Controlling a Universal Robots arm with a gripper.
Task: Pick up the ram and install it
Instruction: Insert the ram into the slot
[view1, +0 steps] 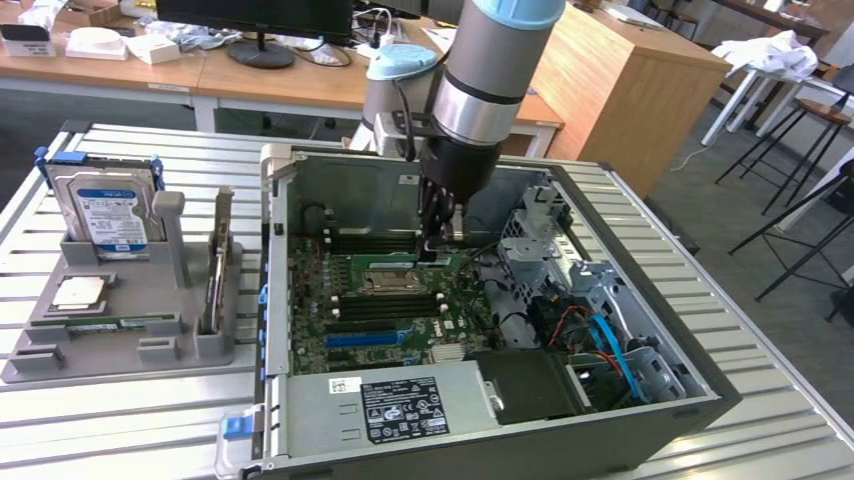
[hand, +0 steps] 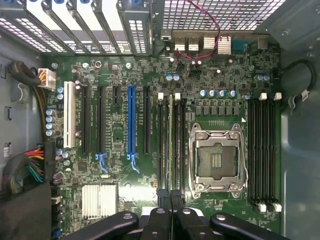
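My gripper (view1: 437, 250) reaches down into the open computer case (view1: 694, 395), just above the motherboard (view1: 350, 318). In the wrist view its two black fingers (hand: 162, 200) stand close together, shut on the ram (hand: 171, 145). The ram shows edge-on as a thin green stick. It is held in the air above a black memory slot beside the empty processor socket (hand: 216, 159), not yet down between the white latches at the slot's ends.
More black memory slots (hand: 262, 150) lie on the socket's other side, and a long blue slot (hand: 131, 120) runs among the expansion slots. On the exterior view's left, a grey holder (view1: 120, 330) carries a hard drive (view1: 107, 210), a silver processor chip (view1: 80, 292) and an upright card (view1: 216, 260).
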